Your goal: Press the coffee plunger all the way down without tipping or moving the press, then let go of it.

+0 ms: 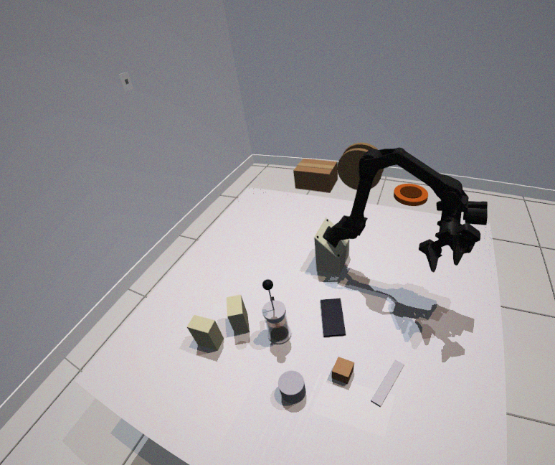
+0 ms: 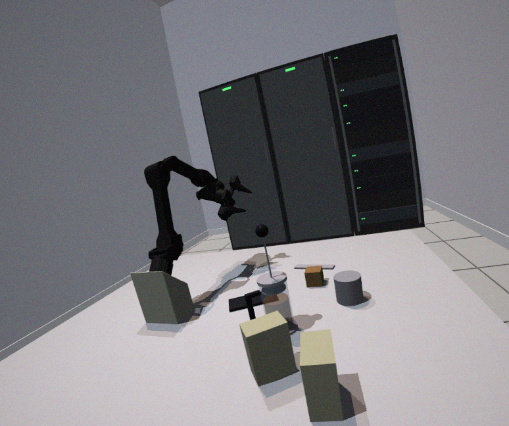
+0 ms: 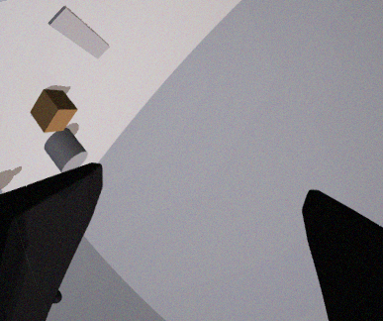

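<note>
The coffee press [image 1: 277, 327] [image 2: 276, 300] stands upright on the white table [image 1: 247, 410] [image 2: 108, 375]. It has a clear body and a light lid. The plunger's black knob [image 1: 267, 284] [image 2: 262, 230] stands high above the lid on a thin rod, so the plunger is up. In the wrist view the near finger hides most of the press. My gripper [image 1: 445, 266] [image 2: 248, 201] [image 3: 207, 189] is open and empty. It hangs high above the table, well away from the knob and on the far side of the dark flat slab from the press in the top view.
Two pale blocks [image 1: 205, 334] [image 2: 268, 350] stand beside the press. A grey cylinder [image 1: 292, 387] [image 2: 348, 288] [image 3: 65, 149], an orange-brown cube [image 1: 343, 370] [image 2: 314, 277] [image 3: 53, 111], a light flat bar [image 1: 387, 382] [image 3: 78, 32] and a dark flat slab [image 1: 333, 317] lie around it.
</note>
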